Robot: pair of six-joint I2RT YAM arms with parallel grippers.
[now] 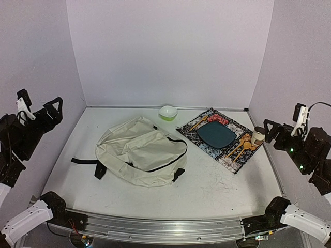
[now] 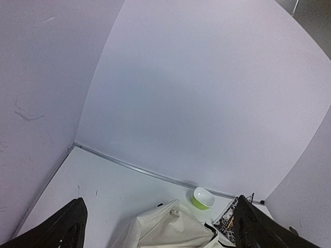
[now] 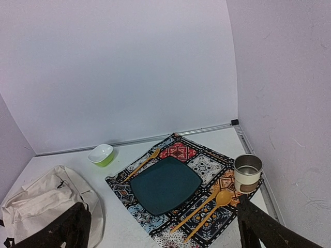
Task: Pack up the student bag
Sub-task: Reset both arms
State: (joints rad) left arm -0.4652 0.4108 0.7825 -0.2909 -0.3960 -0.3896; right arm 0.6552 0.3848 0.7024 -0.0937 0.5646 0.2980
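The student bag (image 1: 140, 155), a cream fabric backpack with black straps and zipper lines, lies flat on the white table left of centre. Its top end shows in the left wrist view (image 2: 170, 227) and one side in the right wrist view (image 3: 41, 206). My left gripper (image 1: 40, 106) is raised at the far left, well off the bag; its black fingers (image 2: 62, 230) stand wide apart with nothing between them. My right gripper (image 1: 282, 129) hovers at the far right, also open and empty, its fingers (image 3: 258, 227) framing the placemat.
A patterned placemat (image 1: 235, 157) lies right of the bag with a dark teal plate (image 3: 165, 185), a wooden fork (image 3: 142, 164), two wooden spoons (image 3: 223, 198) and a metal cup (image 3: 247, 172). A green and white bowl (image 1: 168, 112) sits by the back wall.
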